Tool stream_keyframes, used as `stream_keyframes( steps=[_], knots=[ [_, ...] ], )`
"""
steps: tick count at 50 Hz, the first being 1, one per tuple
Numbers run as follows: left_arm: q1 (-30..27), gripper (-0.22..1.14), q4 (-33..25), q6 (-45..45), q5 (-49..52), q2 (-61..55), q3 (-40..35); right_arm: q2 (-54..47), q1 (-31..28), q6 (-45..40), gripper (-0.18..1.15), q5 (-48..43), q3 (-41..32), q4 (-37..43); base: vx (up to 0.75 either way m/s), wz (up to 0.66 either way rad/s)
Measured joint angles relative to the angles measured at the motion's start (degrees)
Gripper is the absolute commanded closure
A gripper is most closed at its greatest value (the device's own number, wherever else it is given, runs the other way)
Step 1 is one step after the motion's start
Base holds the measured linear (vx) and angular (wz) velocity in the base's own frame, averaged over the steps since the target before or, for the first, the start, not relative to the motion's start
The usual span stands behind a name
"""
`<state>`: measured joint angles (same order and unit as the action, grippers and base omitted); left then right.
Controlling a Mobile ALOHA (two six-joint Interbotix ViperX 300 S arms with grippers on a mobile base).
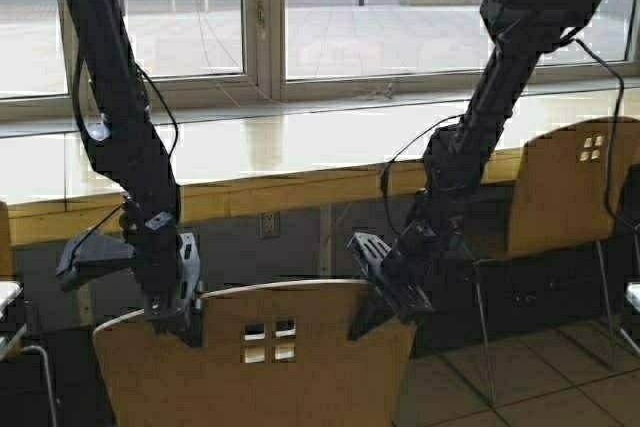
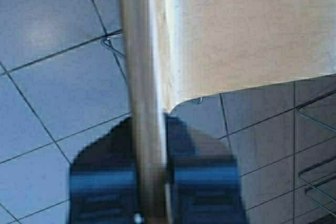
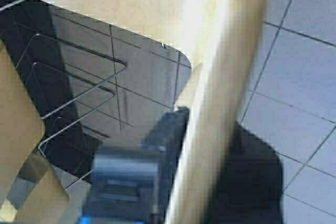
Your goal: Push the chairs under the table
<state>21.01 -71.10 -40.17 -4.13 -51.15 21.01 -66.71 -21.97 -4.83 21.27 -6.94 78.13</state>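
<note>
At the bottom centre of the high view, the nearest chair (image 1: pixel 300 367) is seen from behind, its rounded light-brown backrest pierced by four small square holes and turned toward the robot. Its top edge is gripped at both upper corners. The left gripper (image 1: pixel 172 312) is clamped on the left end of the backrest rim; in the left wrist view the rim (image 2: pixel 144 93) is seen running edge-on between the two dark fingers (image 2: pixel 105 187), which are pressed against either side of it, with the chair's seat (image 2: pixel 247 30) beyond. The right gripper (image 1: pixel 385 297) is closed on the right end of the same rim, and in the right wrist view the pale plywood edge (image 3: pixel 220 103) is held between a dark finger (image 3: pixel 131 177) on one side and a second dark one on the other.

The table (image 1: pixel 300 152) is placed just ahead of this chair, its glossy cream top and yellowish wood front edge stretching across the whole width of the high view below the windows (image 1: pixel 400 17). The gripped chair is still set back from the table's front edge. A second chair (image 1: pixel 565 187) of the same kind is placed to the right, close against the table. A tiled floor (image 1: pixel 520 377) is seen beneath, and thin chrome wire frames (image 3: pixel 79 77) are visible under the seat.
</note>
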Motion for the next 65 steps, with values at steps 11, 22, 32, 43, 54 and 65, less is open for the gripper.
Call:
stream_keyframes(
  steps=[11, 22, 32, 43, 54, 65],
  knots=[
    [-0.88, 0.88, 0.09, 0.09, -0.09, -0.26, 0.0, -0.09, -0.26, -0.26, 0.92, 0.0, -0.18, 0.09, 0.15, -0.01],
    [-1.32, 0.88, 0.09, 0.09, 0.35, -0.26, -0.09, 0.0, -0.09, -0.26, 0.92, 0.09, 0.35, 0.09, 0.21, 0.01],
    [-1.32, 0.88, 0.0, 0.09, 0.35, -0.79, -1.23, -0.35, 0.7, -0.26, 0.92, 0.09, 0.26, 0.09, 0.27, 0.06],
    [-1.58, 0.88, 0.09, 0.09, 0.53, -1.05, -2.02, -1.58, 1.05, -0.26, 0.92, 0.79, -1.85, 0.0, 0.3, 0.07],
    [-1.32, 0.88, 0.0, 0.09, 1.05, 0.18, 0.53, -1.41, 0.53, -0.26, 0.92, 2.72, -1.93, -0.18, 0.31, -0.01],
    [-1.32, 0.88, 0.0, 0.09, 1.23, 0.26, 0.7, -1.14, 0.44, -0.35, 0.92, 2.64, -1.67, -1.58, 0.29, 0.03]
  ],
)
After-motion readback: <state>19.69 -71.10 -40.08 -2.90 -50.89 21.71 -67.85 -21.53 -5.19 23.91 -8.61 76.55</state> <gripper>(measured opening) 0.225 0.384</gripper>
